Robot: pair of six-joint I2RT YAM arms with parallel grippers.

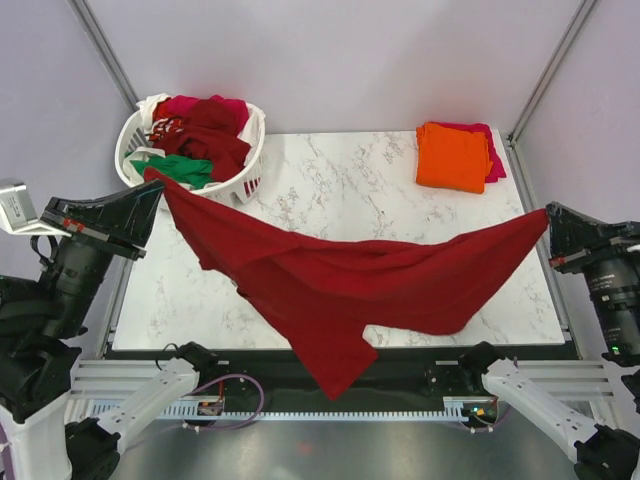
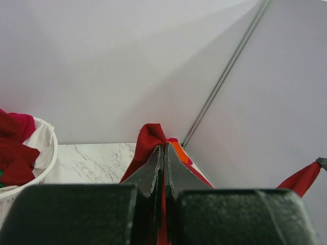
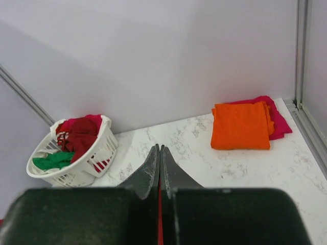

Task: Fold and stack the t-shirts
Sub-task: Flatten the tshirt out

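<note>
A dark red t-shirt (image 1: pixel 340 280) hangs stretched across the table between both arms, its lower part sagging over the near edge. My left gripper (image 1: pixel 152 182) is shut on one corner at the left, beside the basket; red cloth (image 2: pixel 149 140) bunches out past its tips (image 2: pixel 163 148). My right gripper (image 1: pixel 548 214) is shut on the opposite corner at the right edge; only a thin red strip shows between its jaws (image 3: pixel 159 149). A folded orange t-shirt (image 1: pixel 452 156) lies on a magenta one (image 1: pixel 494 160) at the back right.
A white lattice basket (image 1: pixel 248 172) at the back left holds dark red, magenta, green and white shirts. The marble table (image 1: pixel 340 190) is fenced by grey walls and corner posts. The arms' bases and rails sit below the near edge.
</note>
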